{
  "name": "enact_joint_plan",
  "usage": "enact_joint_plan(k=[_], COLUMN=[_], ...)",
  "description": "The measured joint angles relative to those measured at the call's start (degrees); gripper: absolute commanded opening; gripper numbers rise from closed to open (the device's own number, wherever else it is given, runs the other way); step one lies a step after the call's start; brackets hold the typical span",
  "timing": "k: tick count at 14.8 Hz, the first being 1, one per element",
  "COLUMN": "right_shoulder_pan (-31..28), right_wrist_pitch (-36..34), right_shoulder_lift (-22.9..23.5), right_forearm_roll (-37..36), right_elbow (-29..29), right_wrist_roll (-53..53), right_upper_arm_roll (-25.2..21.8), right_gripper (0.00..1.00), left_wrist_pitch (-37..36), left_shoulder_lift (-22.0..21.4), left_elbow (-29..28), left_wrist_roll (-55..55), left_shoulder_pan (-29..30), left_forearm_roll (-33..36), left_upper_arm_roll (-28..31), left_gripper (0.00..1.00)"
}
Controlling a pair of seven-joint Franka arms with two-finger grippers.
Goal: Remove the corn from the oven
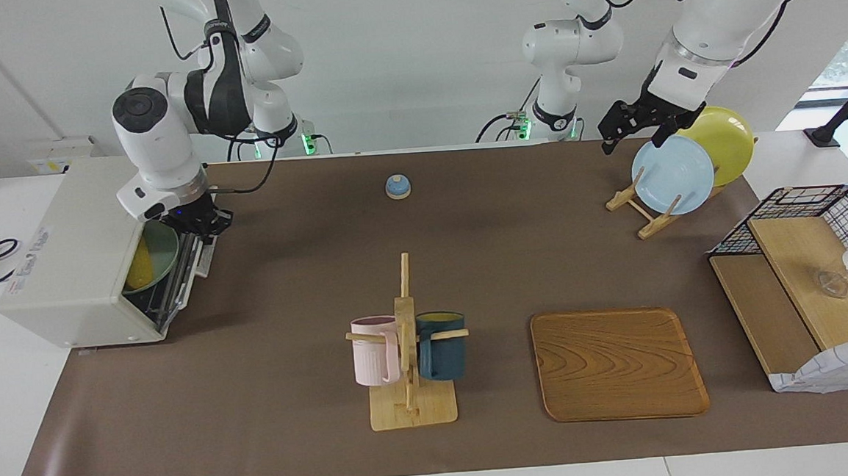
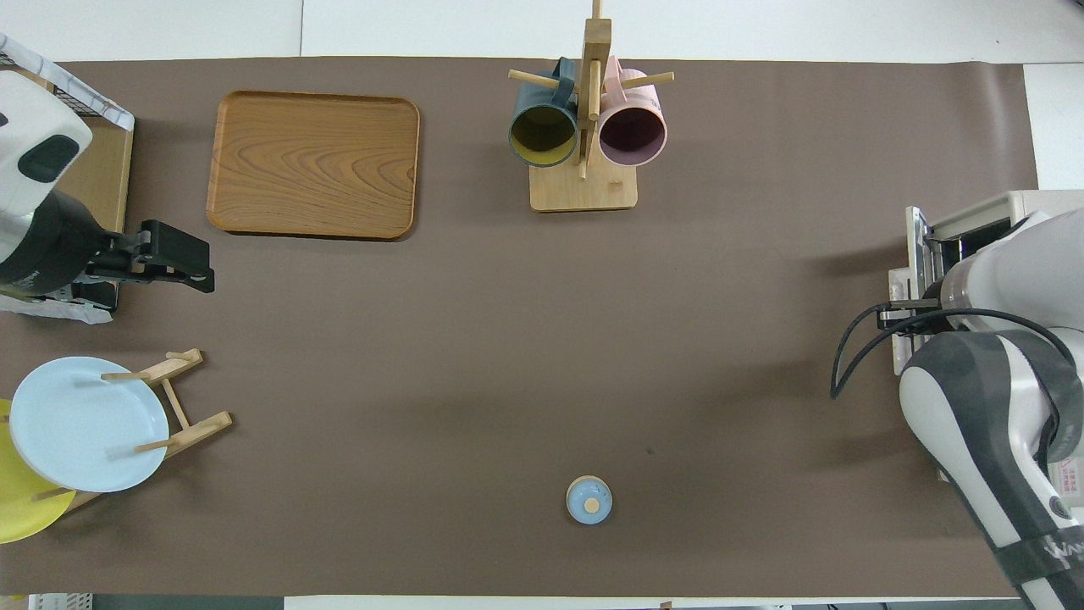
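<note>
Oven (image 1: pixel 76 270) door down; corn (image 1: pixel 140 264) inside; right end effector (image 1: pixel 202 226) on door.

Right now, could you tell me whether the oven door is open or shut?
Open. The oven door hangs down under the right gripper, and the corn on a green plate shows inside.
</note>
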Motion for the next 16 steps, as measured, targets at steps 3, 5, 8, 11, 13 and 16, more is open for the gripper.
enact_joint_plan(k=[3,5,8,11,13,16], right_shoulder_pan=[0.5,0.9,1.5,2.1,2.3,2.3], right_wrist_pitch=[3.8,7.1,10.3,13.6,16.7,19.3], right_shoulder_lift=[2.0,2.9,4.1,6.1,8.1,11.0], right_forearm_roll=[1.3,1.3,1.3,1.4,1.6,1.7], right_elbow=[-1.4,-2.7,-4.0,-5.1,-6.1,-6.3], right_wrist_roll=[0.3,0.7,0.8,2.1,2.4,2.5], right_upper_arm_roll=[0.5,0.6,0.8,0.7,0.8,0.7], right_gripper=[0.0,0.0,0.0,0.0,0.0,0.0], left_wrist_pitch=[0.2,0.3,0.3,0.4,0.6,0.7], left_shoulder_lift=[0.0,0.0,0.0,0.0,0.0,0.0], left_elbow=[0.0,0.0,0.0,0.0,0.0,0.0], left_wrist_roll=[0.0,0.0,0.0,0.0,0.0,0.0], left_shoulder_pan=[0.0,0.0,0.0,0.0,0.0,0.0], left_forearm_roll=[0.0,0.0,0.0,0.0,0.0,0.0], left_upper_arm_roll=[0.0,0.0,0.0,0.0,0.0,0.0], left_gripper=[1.0,1.0,1.0,1.0,1.0,1.0])
